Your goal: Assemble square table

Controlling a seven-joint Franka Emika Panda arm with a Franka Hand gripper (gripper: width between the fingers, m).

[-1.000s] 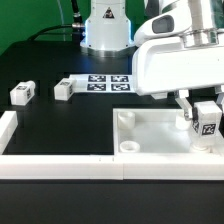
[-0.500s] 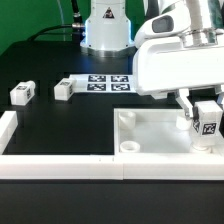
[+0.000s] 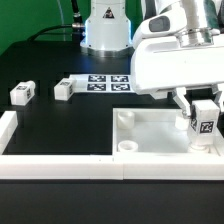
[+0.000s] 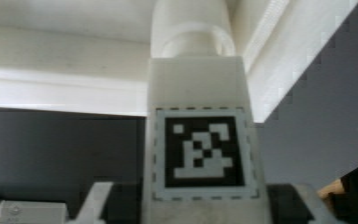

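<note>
Comparing this moment with the one a second ago, you'll find only a small change. The gripper (image 3: 203,108) has carried the held leg (image 3: 206,128) a touch sideways, at the same height. The arm's housing above has shifted slightly too. The tabletop has shifted slightly left too. Everything else lies as it did.

I read that as the leg being seated at the tabletop's near corner on the exterior view's right, so this insertion looks under way rather than finished. You can see only part of that corner's socket, at the leg's lower end.

The jaws are closed to the leg's width and grip it upright. In the wrist view the held leg (image 4: 202,140) fills the middle, tag facing the camera, with the white tabletop beyond its tip.

By count:
- **Tabletop:** one, directly under the jaws.
- **Corner sockets:** besides the one at the held leg, three show, all empty: a front corner socket (image 3: 128,147) and a rear corner socket (image 3: 123,117) well away from the jaws toward the exterior view's left, and a second rear corner socket just behind the jaws.
- **Legs:** three in view. One is in the jaws. A loose leg (image 3: 64,89) and a second loose leg (image 3: 22,93) lie on the table (image 3: 60,125), well apart from the jaws.
- **Marker board:** one marker board (image 3: 107,81), behind the tabletop.
- **Border walls:** a front border wall (image 3: 60,165) and a side border wall (image 3: 8,128).
</note>
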